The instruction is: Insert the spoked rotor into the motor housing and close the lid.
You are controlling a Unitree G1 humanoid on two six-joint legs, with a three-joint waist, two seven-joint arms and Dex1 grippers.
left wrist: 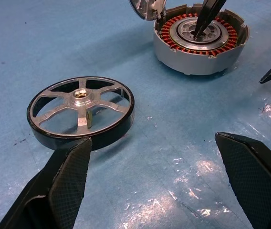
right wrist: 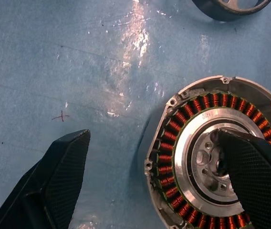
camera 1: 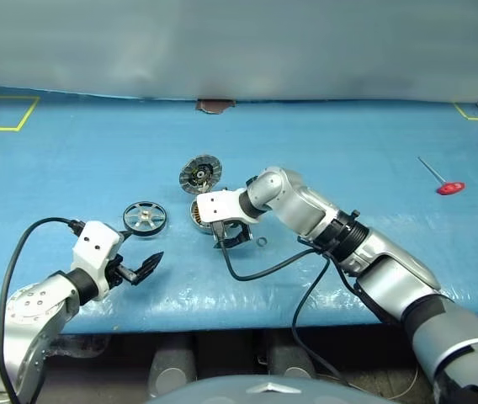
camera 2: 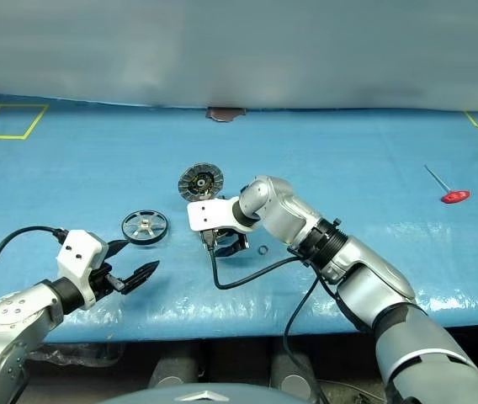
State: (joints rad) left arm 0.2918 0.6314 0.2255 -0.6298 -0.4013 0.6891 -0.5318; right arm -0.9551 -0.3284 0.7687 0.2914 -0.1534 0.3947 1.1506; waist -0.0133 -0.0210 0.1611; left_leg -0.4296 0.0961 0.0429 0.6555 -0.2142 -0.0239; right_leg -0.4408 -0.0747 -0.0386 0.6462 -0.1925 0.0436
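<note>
Rotor's not in yet. My right hand (camera 2: pixel 226 245) hangs spread over the motor housing (right wrist: pixel 216 157), one finger above its silver centre, the lid (camera 1: pixel 200 174) standing up behind. The spoked rotor (left wrist: pixel 80 111) lies beside the housing; my left hand (camera 1: pixel 142 268), fingers wide, waits near it. Next: right hand grips the housing.
</note>
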